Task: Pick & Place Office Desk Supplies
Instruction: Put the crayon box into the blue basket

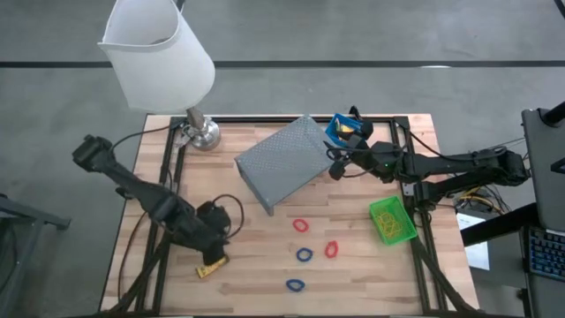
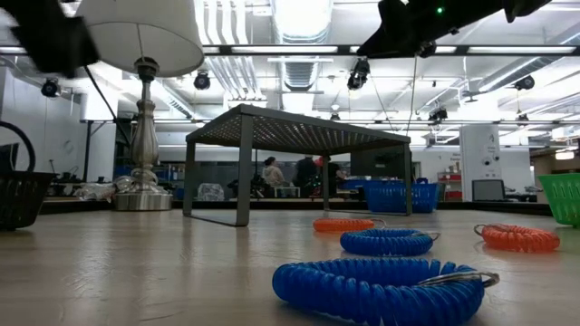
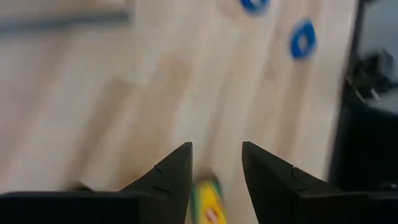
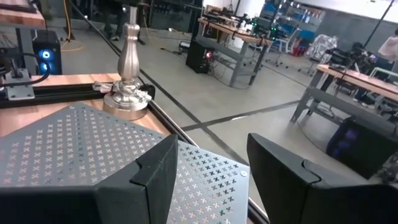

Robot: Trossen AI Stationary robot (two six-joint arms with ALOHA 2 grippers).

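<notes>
Wooden table (image 1: 265, 256) holds green bin (image 1: 392, 220); left claw (image 3: 216, 177) parted over yellow piece (image 3: 208, 198).

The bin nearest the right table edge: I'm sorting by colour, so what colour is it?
Green: the bin shows best in the high view, near the table's right edge.

The grey mesh stand (image 1: 281, 163) fills the worktop's (image 1: 256, 256) middle (lamp (image 1: 159, 57) beside it at the back). Bare wood lies open between the left claw (image 1: 212, 252) and the coiled loops (image 1: 302, 226); the green bin (image 1: 392, 221) crowds the right edge.
</notes>
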